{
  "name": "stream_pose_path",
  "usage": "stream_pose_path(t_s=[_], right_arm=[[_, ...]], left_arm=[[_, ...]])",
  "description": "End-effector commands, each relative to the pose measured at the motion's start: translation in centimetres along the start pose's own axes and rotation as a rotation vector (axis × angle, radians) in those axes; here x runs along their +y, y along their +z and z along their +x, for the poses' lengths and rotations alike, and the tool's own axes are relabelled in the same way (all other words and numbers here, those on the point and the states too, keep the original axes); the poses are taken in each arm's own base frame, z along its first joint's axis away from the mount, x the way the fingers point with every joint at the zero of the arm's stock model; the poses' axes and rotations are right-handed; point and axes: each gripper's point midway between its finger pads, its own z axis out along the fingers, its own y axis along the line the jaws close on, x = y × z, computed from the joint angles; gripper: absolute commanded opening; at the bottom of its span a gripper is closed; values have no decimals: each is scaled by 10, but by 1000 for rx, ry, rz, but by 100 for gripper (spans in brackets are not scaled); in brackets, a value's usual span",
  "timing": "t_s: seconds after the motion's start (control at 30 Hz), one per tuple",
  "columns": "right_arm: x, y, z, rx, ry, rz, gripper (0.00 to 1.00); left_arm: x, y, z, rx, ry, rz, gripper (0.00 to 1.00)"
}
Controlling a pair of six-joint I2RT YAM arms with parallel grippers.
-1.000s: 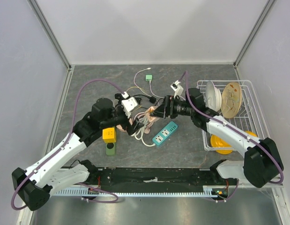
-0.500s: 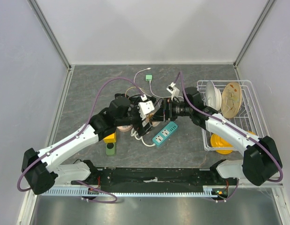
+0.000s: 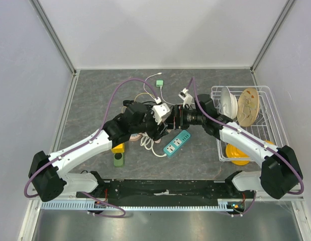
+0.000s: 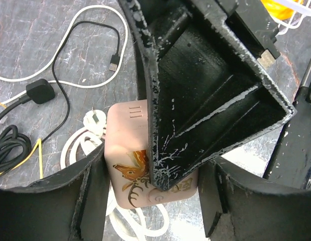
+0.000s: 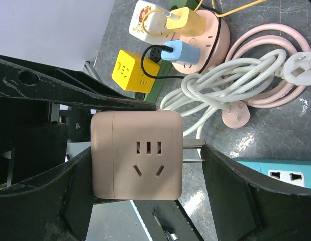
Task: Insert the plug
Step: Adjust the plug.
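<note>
Top view: left arm (image 3: 85,148) stretches from its base at the lower left diagonally toward the middle of the surface (image 3: 95,90), wrist bent to point right; right arm (image 3: 240,136) comes from the lower right, forearm slanting up-left past the wire rack (image 3: 274,91), wrist pointing left; the two claws meet nose to nose at mid-surface, just behind the teal power strip (image 3: 176,143).

Wrist view, right claw (image 5: 145,160): pinching the pink cube adapter (image 5: 137,145), one finger against its plain side, the other against the tips of its metal prongs (image 5: 193,151); socket face turned to the camera; cube held clear of the surface, with the white cord coil (image 5: 220,75) and the yellow cube (image 5: 134,72) lying beyond it.

Wrist view, left claw (image 4: 152,196): its fingers (image 4: 90,193) straddle the same cube, deer-print face toward the camera; one finger lies against the cube's side; the other lies against the opposite side, though a finger of the right claw blocks much of the view.

Prongs bare, free of any socket; teal power strip lies flat on the surface, apart from the cube.
</note>
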Motion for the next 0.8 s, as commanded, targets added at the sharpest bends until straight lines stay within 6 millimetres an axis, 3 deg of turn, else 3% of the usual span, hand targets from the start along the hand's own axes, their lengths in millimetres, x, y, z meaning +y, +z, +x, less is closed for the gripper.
stream_pose_path(t_s=[0.0, 0.03, 0.07, 0.1, 0.2, 0.27, 0.43, 0.53, 0.67, 0.7, 0.77], right_arm=[[32, -7, -36, -141, -49, -65, 15], [34, -9, -39, -159, -49, -67, 26], [34, -10, -42, -175, -45, -62, 47], [37, -14, -48, -205, -51, -58, 55], [44, -24, -60, -275, -72, -48, 77], [40, -30, -71, -339, -88, -8, 86], [34, -52, -92, -503, -137, 65, 93], [30, -59, -92, -546, -171, 83, 96], [20, -58, -77, -544, -243, 74, 97], [9, -54, -64, -523, -233, 82, 97], [11, -51, -59, -539, -236, 43, 97]], left_arm=[[1, -1, -18, -57, -97, -31, 34], [2, -2, -17, -55, -108, -38, 28], [3, -2, -14, -50, -114, -47, 24], [4, -3, -9, -45, -158, -67, 15], [9, -7, -1, -41, -237, -125, 2], [14, -10, 1, -45, -299, -165, 2], [40, -20, 6, -66, -647, -332, 2], [39, -20, 5, -76, -790, -321, 2], [49, -24, 5, -82, -999, -399, 2], [49, -24, 2, -93, -1094, -415, 2], [49, -22, -3, -101, -1178, -419, 2]])
